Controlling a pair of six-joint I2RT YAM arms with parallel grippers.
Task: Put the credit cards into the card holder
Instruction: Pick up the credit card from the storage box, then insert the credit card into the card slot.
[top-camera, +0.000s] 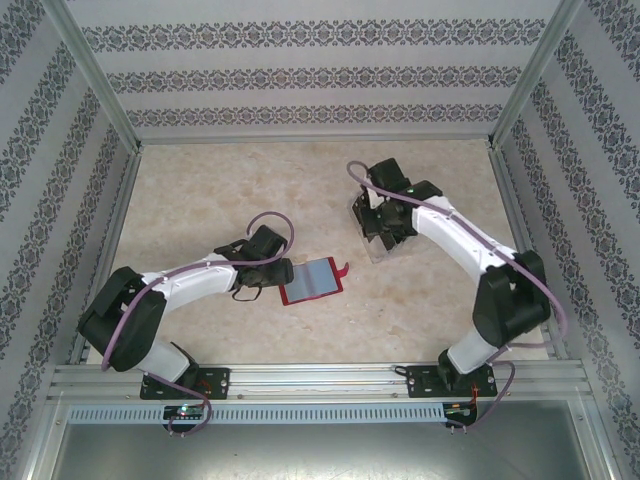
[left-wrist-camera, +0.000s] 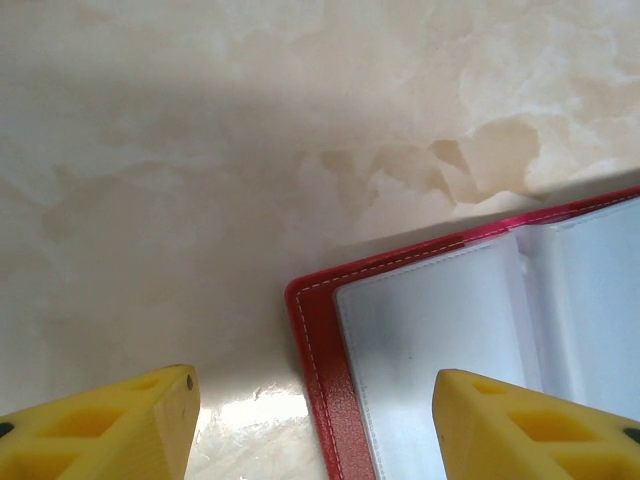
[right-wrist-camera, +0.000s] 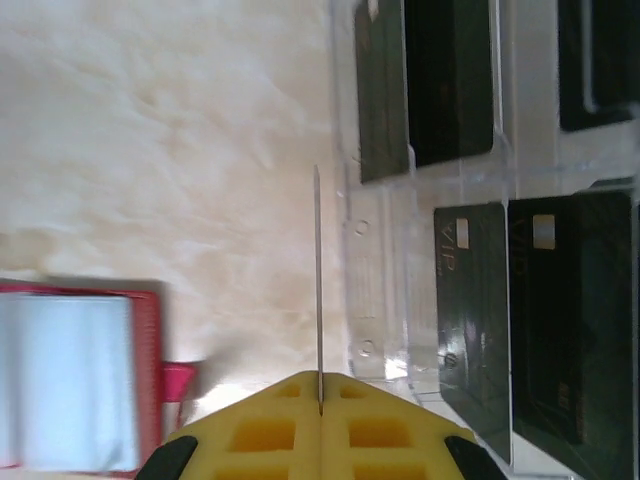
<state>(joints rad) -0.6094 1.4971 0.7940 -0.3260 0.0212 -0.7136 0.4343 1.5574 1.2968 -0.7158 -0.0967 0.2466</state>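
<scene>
Left tool (left-wrist-camera: 314, 385) had its yellow fingers apart, gripping nothing, straddling the corner of the small red leather-like folding wallet (top-camera: 312, 281). The wallet lay open and flat on the marble-look table (top-camera: 200, 190), greyish pockets up, around 6 o'clock of the table's middle in the top view.

Right tool (right-wrist-camera: 320, 385) was pinched together on one thin credit card (right-wrist-camera: 318, 260), seen edge-on and poking toward 12 o'clock in its wrist view. At 3 o'clock of it sat the clear plastic slotted rack (right-wrist-camera: 365, 260) with more black rectangular credit cards (right-wrist-camera: 545, 320) in it, roughly 2 o'clock from the wallet.

My take: the card's light, stiff and slick. Holding it by one long side looked right, since that leaves the other long side free to slide into a pocket. The wallet's light and floppy and would probably skate, so I'd pin its cover first.
</scene>
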